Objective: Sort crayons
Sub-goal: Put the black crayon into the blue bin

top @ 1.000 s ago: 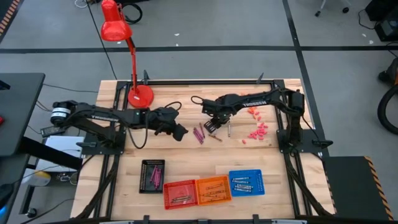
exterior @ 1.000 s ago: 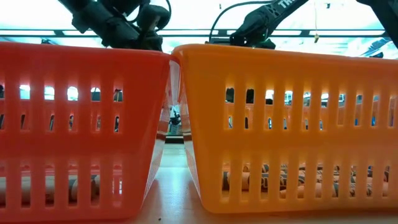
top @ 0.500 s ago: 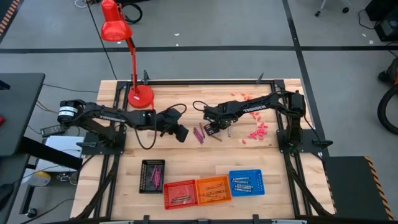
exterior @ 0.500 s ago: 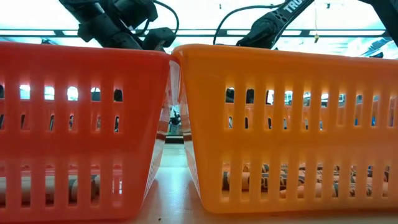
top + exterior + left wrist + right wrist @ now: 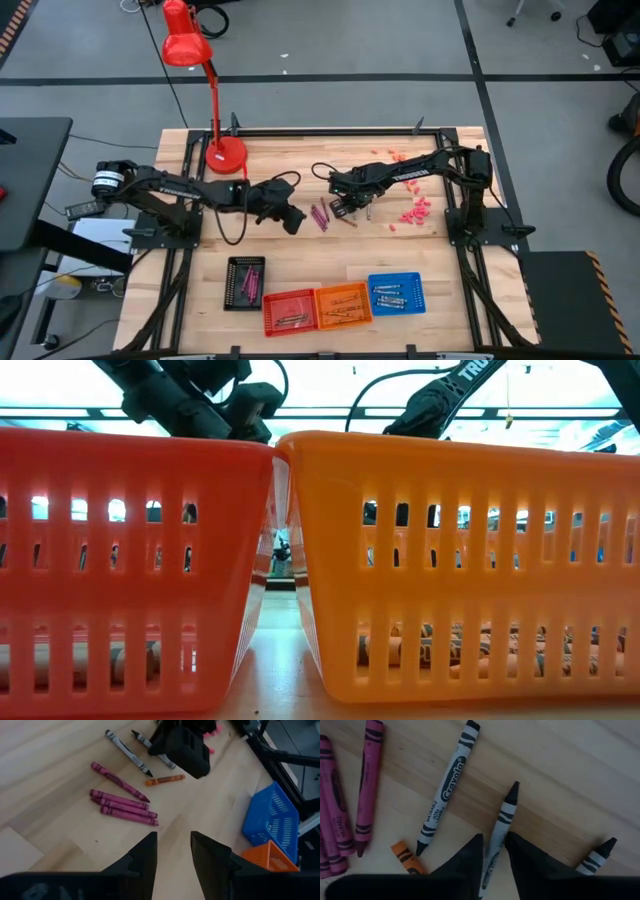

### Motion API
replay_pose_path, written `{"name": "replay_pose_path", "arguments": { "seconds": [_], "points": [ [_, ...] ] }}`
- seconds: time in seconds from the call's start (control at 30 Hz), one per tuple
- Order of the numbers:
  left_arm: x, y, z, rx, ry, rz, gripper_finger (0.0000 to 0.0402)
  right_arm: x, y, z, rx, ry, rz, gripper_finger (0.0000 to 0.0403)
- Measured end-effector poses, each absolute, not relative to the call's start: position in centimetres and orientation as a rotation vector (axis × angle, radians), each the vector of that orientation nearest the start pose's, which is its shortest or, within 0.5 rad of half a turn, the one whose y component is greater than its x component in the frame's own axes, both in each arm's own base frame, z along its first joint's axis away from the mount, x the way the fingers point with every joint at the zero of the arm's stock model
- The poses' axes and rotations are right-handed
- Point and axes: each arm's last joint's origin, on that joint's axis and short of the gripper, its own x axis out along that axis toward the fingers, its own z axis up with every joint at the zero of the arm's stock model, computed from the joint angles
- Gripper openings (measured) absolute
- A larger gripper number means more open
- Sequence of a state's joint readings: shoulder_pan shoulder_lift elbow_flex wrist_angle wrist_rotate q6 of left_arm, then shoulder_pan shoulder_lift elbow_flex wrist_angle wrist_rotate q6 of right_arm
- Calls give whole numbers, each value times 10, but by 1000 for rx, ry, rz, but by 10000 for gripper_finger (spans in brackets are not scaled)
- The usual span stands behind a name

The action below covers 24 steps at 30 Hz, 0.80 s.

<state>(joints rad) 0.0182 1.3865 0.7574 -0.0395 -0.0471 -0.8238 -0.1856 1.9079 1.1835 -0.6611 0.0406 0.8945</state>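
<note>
Loose crayons lie on the wooden table mid-field: several magenta ones [image 5: 122, 805], an orange stub [image 5: 165, 780] and grey-white ones [image 5: 447, 785]. My right gripper [image 5: 494, 840] stands over them, pointing down, closing around one grey-white crayon [image 5: 501, 817]. In the high view it is at the cluster's right end [image 5: 343, 205]. My left gripper [image 5: 172, 852] is open with nothing between its fingers. It slants down just left of the magenta crayons [image 5: 292, 221], short of them. My right gripper has the grey-white crayon's paper-wrapped shaft [image 5: 500, 822] between its two fingers, behind the dark tip [image 5: 513, 789]. The fingers come from above, one on each long side. The crayon lies flat, seemingly still on the wood, its tip past the fingertips.
Near the front edge stand a black tray [image 5: 245, 282] and red [image 5: 290, 310], orange [image 5: 343, 305] and blue [image 5: 396, 293] baskets, all holding crayons. Small red-pink bits [image 5: 415, 210] lie to the right. A red lamp [image 5: 225, 152] stands at the far left.
My right gripper has come down onto the crayon cluster, its wrist rolling as it sank. My left gripper has edged down and toward the magenta crayons. The crayons on the table have stayed where they were.
</note>
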Motion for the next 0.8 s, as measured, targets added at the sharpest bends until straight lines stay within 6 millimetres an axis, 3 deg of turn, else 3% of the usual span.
{"name": "replay_pose_path", "arguments": {
  "seconds": [0.33,0.8],
  "points": [
    [281,1,207,-776,611,318,130,340,-62,139,795,1257,-764,29],
    [281,0,207,-794,634,272,130,343,-61,157,707,1380,-637,32]
  ]
}}
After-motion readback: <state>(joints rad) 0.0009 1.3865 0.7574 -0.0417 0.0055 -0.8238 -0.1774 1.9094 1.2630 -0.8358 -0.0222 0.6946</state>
